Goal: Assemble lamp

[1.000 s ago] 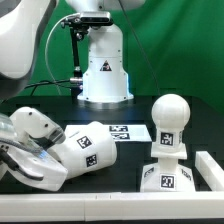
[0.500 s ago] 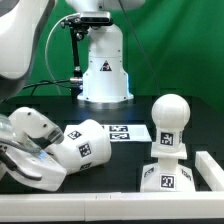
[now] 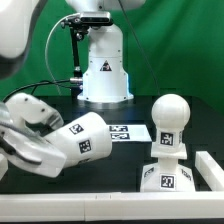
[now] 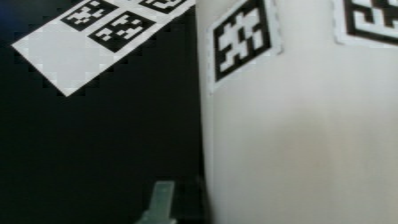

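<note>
The gripper [image 3: 45, 150] is mostly hidden behind the shade [image 3: 85, 140], which lies tilted against it; the jaws clamp it. The wrist view shows the shade's wall filling the frame beside one fingertip [image 4: 162, 200]. Well away from the jaws, the bulb [image 3: 170, 122] stands upright on the base [image 3: 168, 176].

Exterior view was evenly lit, prob. from overhead: the bulb [image 3: 170, 108] head was brightest on top, shading grey underneath. Black table [image 3: 130, 165] stayed very dark w/ little visible shadow. No strong glare; the white pedestal [image 3: 104, 70] looked slightly washed out. Low res, soft edges overall. The arm [image 3: 18, 40] at the near corner was out of focus. Wrist view was dimmer, blurry close-up; the shade [image 4: 302, 130] wall looked grey, tags soft but readable.
</note>
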`<action>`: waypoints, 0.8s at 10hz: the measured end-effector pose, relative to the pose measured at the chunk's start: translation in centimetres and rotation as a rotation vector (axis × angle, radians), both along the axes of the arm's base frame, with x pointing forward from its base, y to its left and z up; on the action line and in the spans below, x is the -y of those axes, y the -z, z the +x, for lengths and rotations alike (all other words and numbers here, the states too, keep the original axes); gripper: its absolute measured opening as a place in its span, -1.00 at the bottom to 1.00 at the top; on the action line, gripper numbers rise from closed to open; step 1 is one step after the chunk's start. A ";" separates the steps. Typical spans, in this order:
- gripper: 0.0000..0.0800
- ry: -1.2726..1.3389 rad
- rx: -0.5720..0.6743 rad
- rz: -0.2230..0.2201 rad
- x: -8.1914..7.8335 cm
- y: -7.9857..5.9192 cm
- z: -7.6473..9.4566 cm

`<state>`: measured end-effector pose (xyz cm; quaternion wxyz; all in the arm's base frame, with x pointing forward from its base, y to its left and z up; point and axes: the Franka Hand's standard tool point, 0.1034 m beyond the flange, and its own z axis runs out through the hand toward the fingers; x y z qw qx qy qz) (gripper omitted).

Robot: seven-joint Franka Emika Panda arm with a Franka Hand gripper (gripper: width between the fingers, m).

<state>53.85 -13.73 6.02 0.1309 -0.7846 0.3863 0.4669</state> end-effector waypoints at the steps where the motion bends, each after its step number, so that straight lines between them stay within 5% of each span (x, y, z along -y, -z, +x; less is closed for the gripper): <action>1: -0.87 -0.037 0.039 0.004 -0.1 -1.9 0.7; 5: -0.87 -0.182 0.173 -0.025 -1.3 -8.6 2.5; 7: -0.87 -0.202 0.320 -0.127 -2.4 -10.4 3.8; 8: -0.87 -0.195 0.386 -0.167 -2.5 -10.0 4.2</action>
